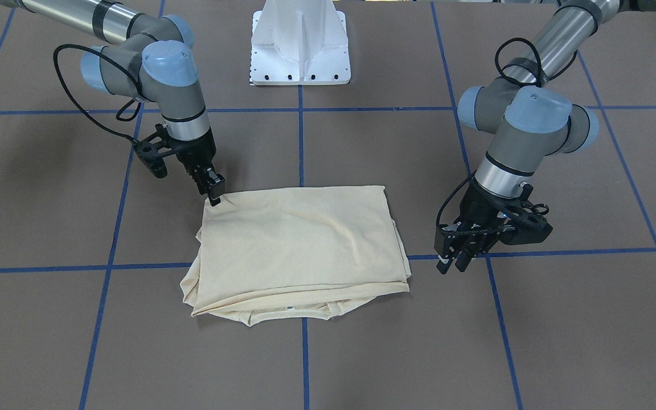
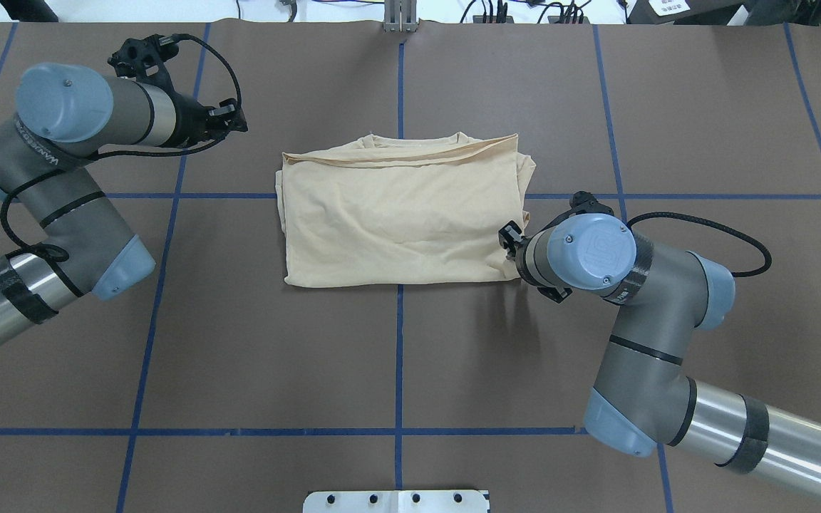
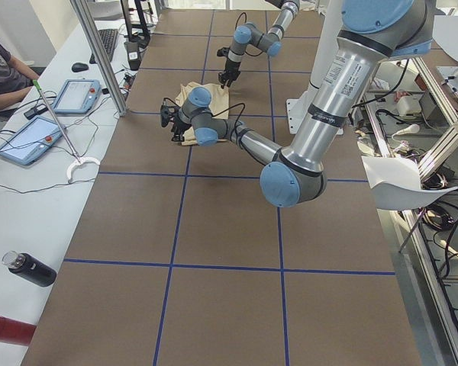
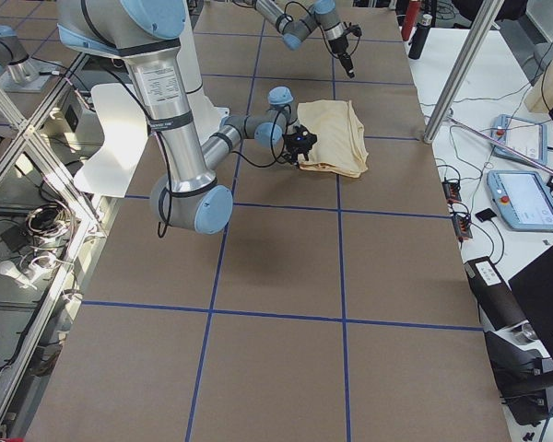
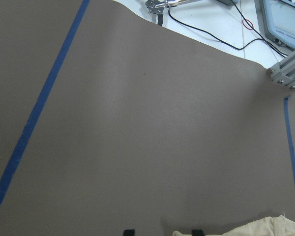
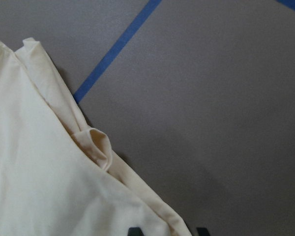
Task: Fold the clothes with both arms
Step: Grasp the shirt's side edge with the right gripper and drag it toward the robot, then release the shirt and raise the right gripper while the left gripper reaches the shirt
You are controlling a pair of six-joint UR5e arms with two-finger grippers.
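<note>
The pale cream-yellow shirt (image 1: 299, 245) lies folded into a rough rectangle at the middle of the table (image 2: 396, 221), neckline on the far side from the robot. Its print is hidden. My right gripper (image 1: 214, 196) is at the shirt's near right corner. In the right wrist view (image 6: 168, 231) its tips stand apart, astride the cloth edge (image 6: 39, 172). From overhead the wrist hides it. My left gripper (image 1: 454, 263) is open and empty, high over bare table off the shirt's left side (image 2: 236, 121). The left wrist view (image 5: 162, 232) shows a bit of shirt (image 5: 246, 228).
The white pedestal base (image 1: 300, 45) stands at the robot's side of the brown table with blue tape lines (image 2: 400, 342). Beyond the far edge are tablets (image 3: 76, 95), cables and an aluminium post (image 3: 99, 57). A person sits there (image 3: 4, 72).
</note>
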